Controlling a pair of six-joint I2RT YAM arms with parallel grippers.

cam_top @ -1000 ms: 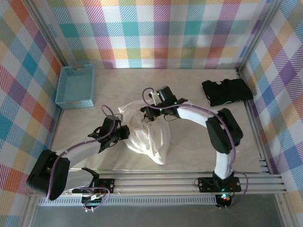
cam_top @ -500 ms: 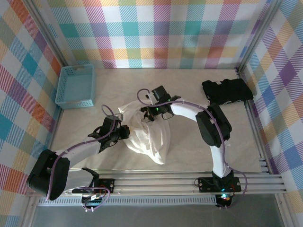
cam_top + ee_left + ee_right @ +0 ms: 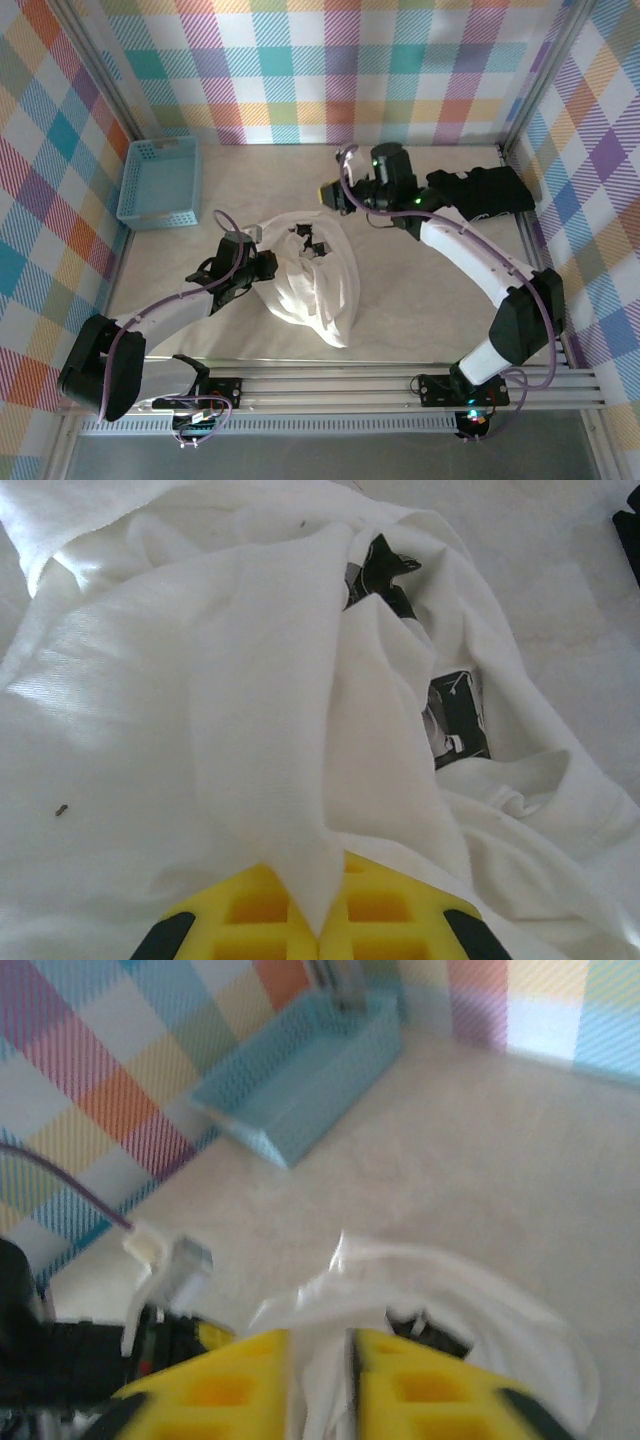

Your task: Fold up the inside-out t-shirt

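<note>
Dark patch (image 3: 455, 715) on t-shirt (image 3: 250, 680): perhaps lettering, illegible.

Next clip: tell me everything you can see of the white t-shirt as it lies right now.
The white t-shirt looks like soft, wrinkled cotton. It is bunched in a rumpled heap near the middle of the table, neither spread flat nor folded. Gaps between its folds reveal black patches with small white marks. The left pincer is shut on a pinched ridge of fabric at the heap's left side. The right pincer hangs apart from it, toward the back.
</note>
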